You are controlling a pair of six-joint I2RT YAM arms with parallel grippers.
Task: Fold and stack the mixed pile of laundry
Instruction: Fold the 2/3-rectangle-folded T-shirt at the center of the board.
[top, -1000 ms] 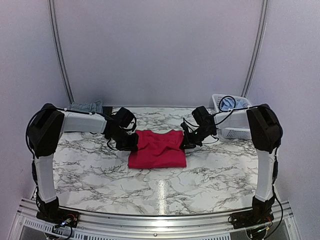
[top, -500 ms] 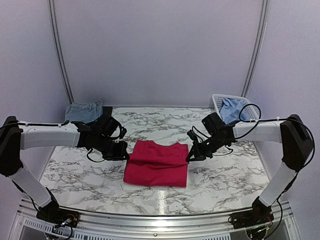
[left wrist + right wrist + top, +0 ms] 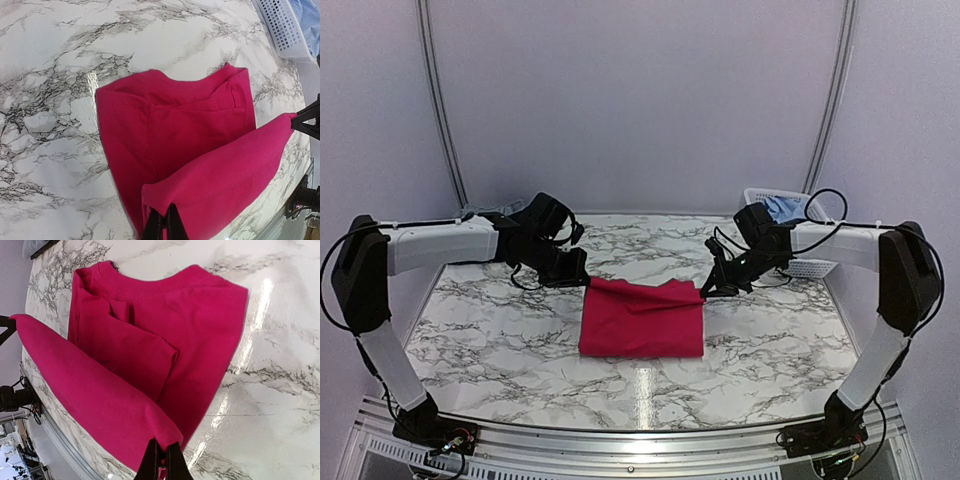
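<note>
Lifted pink T-shirt (image 3: 642,322) edge pinched by left tool (image 3: 161,225), right tool (image 3: 160,461); only wrist views show collar (image 3: 150,284).

A glossy white table (image 3: 760,360), veined in grey like marble, fills the booth — a streak of overhead light (image 3: 642,376) glares near its front. Pale lilac walls (image 3: 640,100) close it in, with a curved metal pole (image 3: 437,100) at the far left and another pole (image 3: 831,100) far right. An aluminium rail (image 3: 640,452) edges the near side.
</note>
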